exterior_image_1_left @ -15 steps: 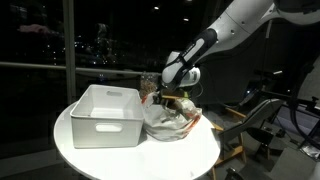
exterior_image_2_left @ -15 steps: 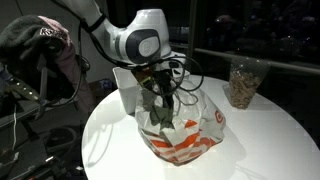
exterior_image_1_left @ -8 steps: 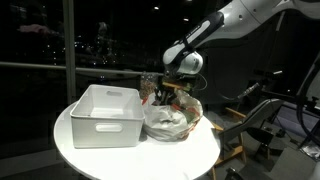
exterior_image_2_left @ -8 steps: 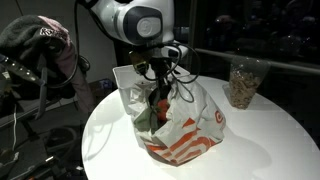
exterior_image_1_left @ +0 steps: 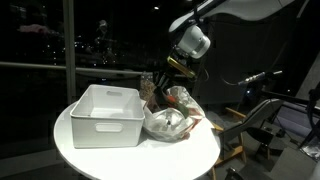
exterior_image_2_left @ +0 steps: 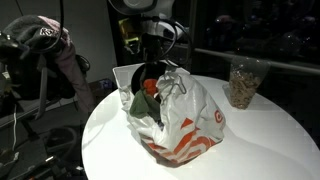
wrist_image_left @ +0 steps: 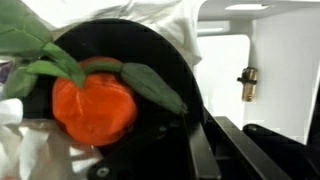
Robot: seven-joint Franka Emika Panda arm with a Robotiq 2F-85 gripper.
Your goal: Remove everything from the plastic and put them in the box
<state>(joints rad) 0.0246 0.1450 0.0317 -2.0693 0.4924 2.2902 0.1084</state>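
the gripper [exterior_image_2_left: 150, 74] hung over the open mouth of the plastic bag [exterior_image_2_left: 190, 125], its jaws clenched on the edge of a round black item; against it lay an orange cloth item [exterior_image_2_left: 149, 89] with green leaf-shaped flaps. the item hung just above the bag's rim, with a green flap trailing down into the opening. in the wrist view the orange cloth item [wrist_image_left: 95, 106] filled the left of the picture, rounded and soft, with green leaves spreading from its top. the bag was whitish and wrinkled, and its lower side carried an orange-red print with a round mark; no word of it could be read. in both exterior views the bag sat on a round white table [exterior_image_2_left: 255, 140], just beside the white box [exterior_image_1_left: 100, 115], which stood with its long side toward the bag [exterior_image_1_left: 172, 122]. the gripper [exterior_image_1_left: 163, 80] was nearer the bag than the box. a clear container [exterior_image_2_left: 240, 82] with brownish contents stood well apart from the bag, at the table's far edge. no label could be read on the box or the container.
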